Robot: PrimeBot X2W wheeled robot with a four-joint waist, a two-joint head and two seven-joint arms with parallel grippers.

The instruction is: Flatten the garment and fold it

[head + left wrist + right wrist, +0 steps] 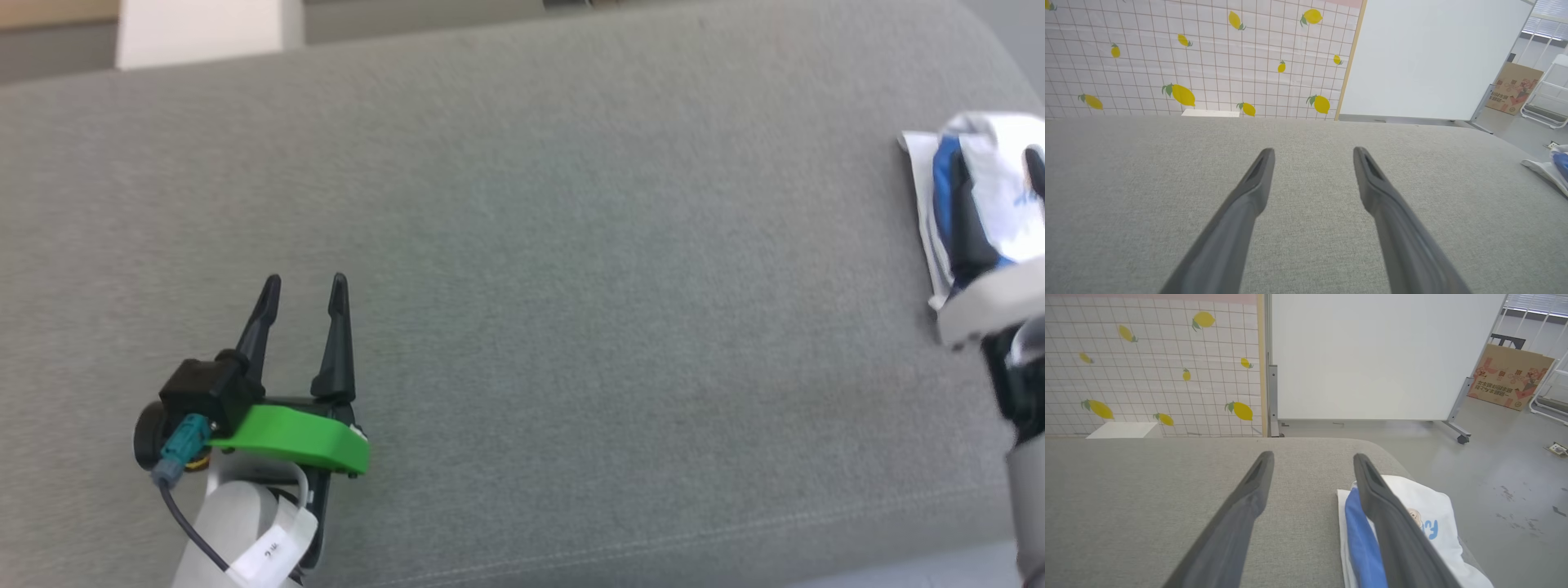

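Observation:
The garment (947, 180) lies as a folded white-and-blue bundle at the far right end of the grey padded surface (571, 286). My right gripper (1002, 196) hovers over it, open. In the right wrist view the right gripper (1313, 459) holds nothing between its fingers, and its right finger crosses over the garment (1429, 514), whose blue sleeve and small printed motif show. My left gripper (305, 282) stands open at the lower left, far from the cloth. The left wrist view has the left gripper (1313, 153) over bare grey fabric, with the garment (1549, 169) at the right edge.
The surface rounds off at its right end, just past the garment, with grey floor (1502, 477) beyond. Behind the surface stand a wheeled whiteboard (1380, 355), a lemon-patterned wall (1147, 363), a small white box (1122, 430) and a cardboard box (1511, 377).

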